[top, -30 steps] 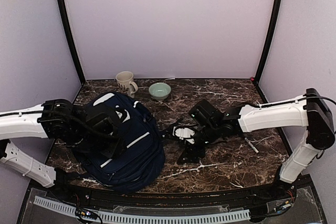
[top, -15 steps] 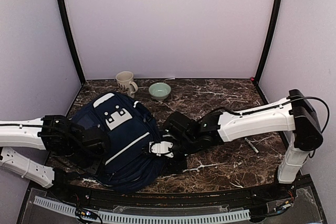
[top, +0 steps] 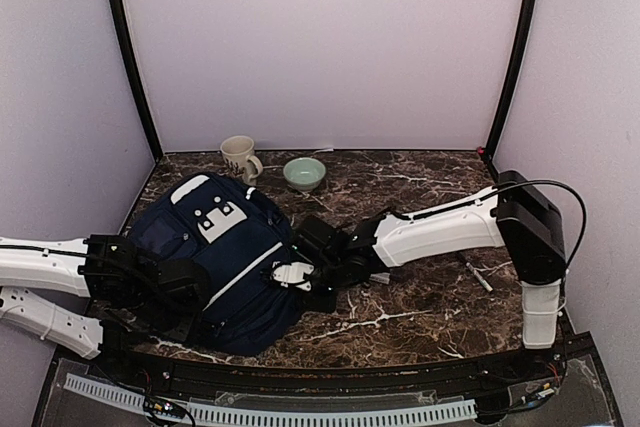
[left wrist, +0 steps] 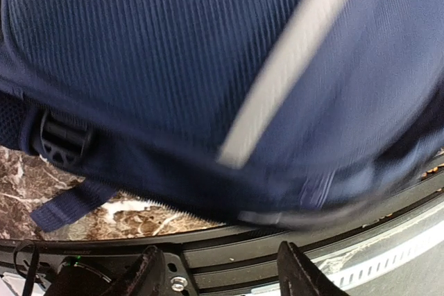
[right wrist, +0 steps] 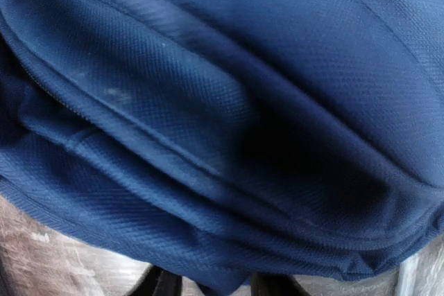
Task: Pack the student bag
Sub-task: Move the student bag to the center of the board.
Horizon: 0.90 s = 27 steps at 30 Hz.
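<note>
The student bag, navy with a white stripe and grey patches, lies on the left half of the marble table. My left gripper sits low at the bag's near-left side. In the left wrist view its fingers stand open with nothing between them, and the bag bulges just beyond the tips. My right gripper reaches across to the bag's right edge. In the right wrist view navy fabric fills the frame, and a fold of it hangs between the two dark fingers, which pinch it.
A cream mug and a pale green bowl stand at the back of the table. A pen lies at the right. A buckle and strap hang from the bag's side. The black front rail runs just below.
The right arm swept left across the table to the bag's right edge and its jaws narrowed onto the fabric. The bag shifted left and back. The left arm drew back toward the near-left corner.
</note>
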{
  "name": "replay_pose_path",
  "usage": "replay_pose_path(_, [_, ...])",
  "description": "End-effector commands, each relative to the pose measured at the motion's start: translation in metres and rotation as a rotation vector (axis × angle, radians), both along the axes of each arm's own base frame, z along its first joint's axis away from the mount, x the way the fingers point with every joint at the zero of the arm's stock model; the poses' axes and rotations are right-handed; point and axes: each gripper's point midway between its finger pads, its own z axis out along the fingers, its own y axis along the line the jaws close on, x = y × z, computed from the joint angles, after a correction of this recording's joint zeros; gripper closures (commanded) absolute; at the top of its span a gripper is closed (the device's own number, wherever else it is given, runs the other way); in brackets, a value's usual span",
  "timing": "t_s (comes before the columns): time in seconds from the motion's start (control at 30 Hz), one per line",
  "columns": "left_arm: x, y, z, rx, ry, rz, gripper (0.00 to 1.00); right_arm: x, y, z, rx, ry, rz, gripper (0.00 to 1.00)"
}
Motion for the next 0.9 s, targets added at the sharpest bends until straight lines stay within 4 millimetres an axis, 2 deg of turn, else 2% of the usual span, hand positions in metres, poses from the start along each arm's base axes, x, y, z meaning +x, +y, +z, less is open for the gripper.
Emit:
replay_pose_path(0.0, [-0.001,-0.006,-0.002,-0.045,0.002,0.011,0.43,0.086,-0.019,0.006,0.043,-0.054,-0.225,0.8])
replay_pose_path(0.1, [0.001,-0.013,-0.003,-0.073,-0.006,-0.008,0.43,0.105,-0.033,0.012,0.059,-0.061,-0.273,0.9])
replay_pose_path(0.23, [0.006,-0.016,-0.002,-0.056,-0.027,-0.019,0.43,0.121,-0.048,0.019,0.074,-0.089,-0.318,0.98])
replay_pose_path(0.33, [0.01,-0.015,0.0,-0.026,-0.042,-0.013,0.44,0.132,-0.056,0.022,0.087,-0.086,-0.354,1.0])
replay_pose_path(0.4, [0.012,-0.012,-0.001,-0.009,-0.053,0.002,0.44,0.132,-0.057,0.022,0.096,-0.057,-0.353,1.0])
replay_pose_path(0.43, [0.013,-0.01,-0.003,-0.005,-0.059,0.011,0.44,0.13,-0.058,0.023,0.098,-0.048,-0.351,0.97])
replay_pose_path(0.47, [0.014,-0.009,-0.005,-0.004,-0.064,0.02,0.44,0.126,-0.057,0.023,0.101,-0.034,-0.342,0.88])
replay_pose_path(0.53, [0.017,-0.008,-0.008,-0.006,-0.081,0.04,0.45,0.116,-0.057,0.027,0.114,0.006,-0.314,0.77])
replay_pose_path(0.63, [0.024,-0.008,-0.006,-0.028,-0.129,0.057,0.5,0.094,-0.056,0.04,0.144,0.081,-0.248,0.63])
replay_pose_path(0.77, [0.036,-0.01,-0.001,-0.059,-0.208,0.054,0.55,0.072,-0.058,0.061,0.182,0.136,-0.178,0.57])
replay_pose_path(0.87, [0.043,-0.009,0.003,-0.068,-0.255,0.066,0.57,0.066,-0.057,0.08,0.222,0.139,-0.151,0.56])
